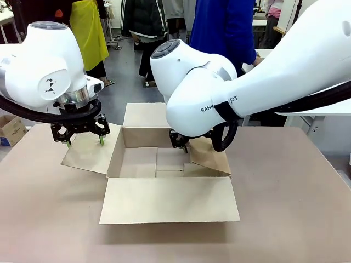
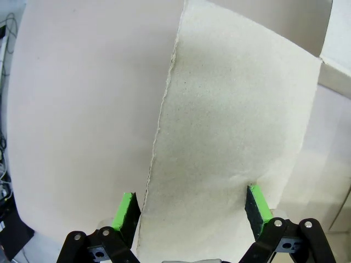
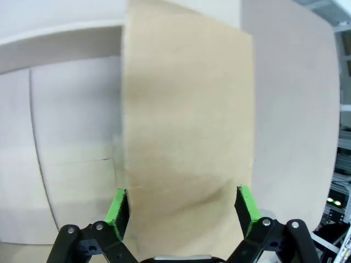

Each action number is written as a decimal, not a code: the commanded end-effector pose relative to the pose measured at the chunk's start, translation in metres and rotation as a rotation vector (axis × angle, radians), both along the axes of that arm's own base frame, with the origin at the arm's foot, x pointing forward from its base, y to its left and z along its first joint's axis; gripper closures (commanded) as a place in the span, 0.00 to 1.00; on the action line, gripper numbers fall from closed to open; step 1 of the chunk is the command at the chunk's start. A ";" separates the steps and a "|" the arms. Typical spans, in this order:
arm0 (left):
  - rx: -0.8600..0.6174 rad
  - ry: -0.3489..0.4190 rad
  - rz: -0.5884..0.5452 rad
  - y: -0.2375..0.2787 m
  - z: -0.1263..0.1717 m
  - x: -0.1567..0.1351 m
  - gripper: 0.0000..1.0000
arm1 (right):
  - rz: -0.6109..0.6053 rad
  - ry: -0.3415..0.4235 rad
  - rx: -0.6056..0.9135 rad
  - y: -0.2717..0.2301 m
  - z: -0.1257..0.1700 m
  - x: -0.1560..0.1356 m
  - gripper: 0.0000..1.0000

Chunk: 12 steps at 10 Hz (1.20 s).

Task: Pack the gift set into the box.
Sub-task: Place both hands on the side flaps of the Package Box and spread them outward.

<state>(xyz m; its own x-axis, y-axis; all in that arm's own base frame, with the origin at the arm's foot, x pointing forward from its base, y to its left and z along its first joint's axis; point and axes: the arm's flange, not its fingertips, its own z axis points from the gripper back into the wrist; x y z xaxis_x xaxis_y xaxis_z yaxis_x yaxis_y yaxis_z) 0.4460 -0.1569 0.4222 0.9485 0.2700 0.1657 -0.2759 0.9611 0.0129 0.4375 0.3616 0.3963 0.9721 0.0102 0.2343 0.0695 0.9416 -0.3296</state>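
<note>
**Cardboard box open at mid-table, both grippers spread above its side flaps**

Brown and plain, the box (image 1: 145, 137) sits in the middle of the table (image 1: 285, 208) with three flaps folded outward and the right one leaning inward. We see bare cardboard on its floor, though the right arm hides the far right corner.

The left gripper (image 1: 85, 142) hangs over the left flap (image 1: 88, 156) with its fingers wide apart and nothing between them. In the left wrist view we see the same gripper (image 2: 191, 211) with the left flap (image 2: 230, 137) below it; the flap's torn-looking edge runs up between the two green pads. We cannot tell whether the pads touch the cardboard.

The right gripper (image 1: 179, 142) is mostly hidden behind its own arm in the front view, with only a dark part showing at the box's far wall. The right wrist view shows the right gripper (image 3: 181, 208) spread open above the right flap (image 3: 186, 109), holding nothing. Contact is again unclear.

A small carton (image 1: 11, 129) is cut off by the left edge.
</note>
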 end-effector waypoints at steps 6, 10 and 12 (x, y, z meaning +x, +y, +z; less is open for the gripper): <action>0.022 -0.008 0.012 0.000 0.001 0.000 0.00 | -0.233 -0.160 0.006 -0.104 0.092 -0.014 0.00; 0.022 -0.008 0.012 0.000 0.001 0.000 0.00 | -0.285 -0.133 0.276 -0.179 0.066 -0.025 0.00; 0.022 -0.008 0.012 0.000 0.001 0.000 0.00 | -0.305 -0.127 0.369 -0.195 0.038 -0.037 0.00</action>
<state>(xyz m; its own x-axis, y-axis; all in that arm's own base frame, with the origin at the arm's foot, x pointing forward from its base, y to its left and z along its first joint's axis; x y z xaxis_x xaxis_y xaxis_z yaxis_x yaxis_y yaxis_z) 0.4463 -0.1569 0.4227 0.9483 0.2702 0.1665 -0.2760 0.9611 0.0124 0.4120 0.1773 0.4447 0.8687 -0.3889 0.3069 0.4111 0.9115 -0.0086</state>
